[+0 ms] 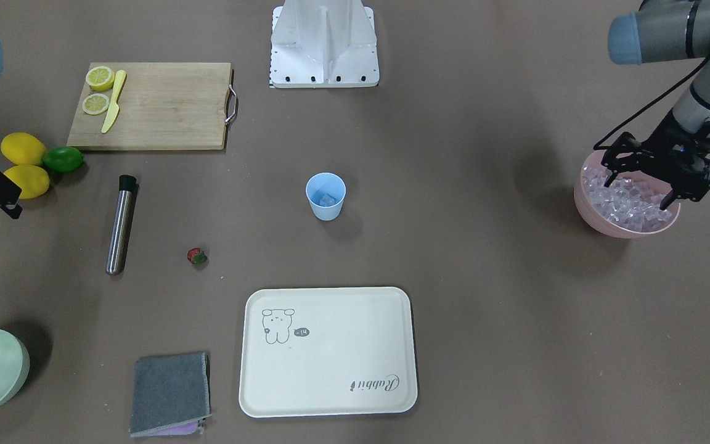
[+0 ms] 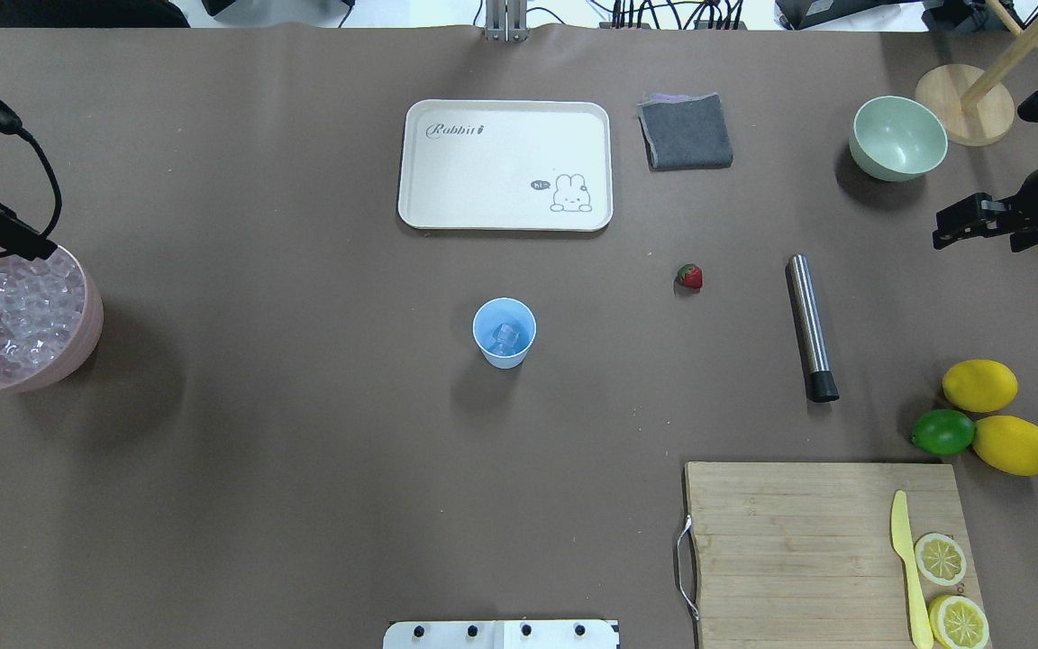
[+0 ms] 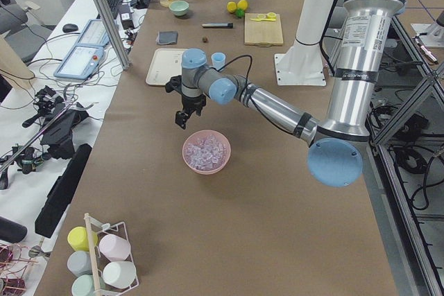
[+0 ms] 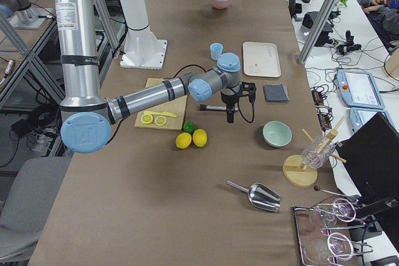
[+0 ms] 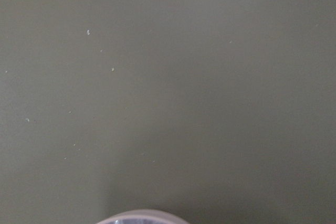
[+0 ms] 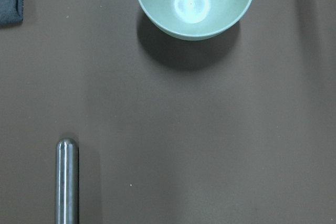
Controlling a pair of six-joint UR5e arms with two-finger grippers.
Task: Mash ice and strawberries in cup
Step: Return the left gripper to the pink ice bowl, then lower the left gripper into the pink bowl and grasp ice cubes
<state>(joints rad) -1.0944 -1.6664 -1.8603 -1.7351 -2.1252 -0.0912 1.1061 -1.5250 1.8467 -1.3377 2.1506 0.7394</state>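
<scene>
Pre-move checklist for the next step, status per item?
1. Cup upright, standing clear of other things: ok.
2. Ice in the cup: ok, at least one cube shows inside.
3. Left gripper open above the pink bowl: ok.
4. Strawberry in the cup: not ok, it lies apart from the cup.
5. Steel rod free to pick up: ok, lying flat, nothing touching it.
6. Right gripper open: ok.
</scene>
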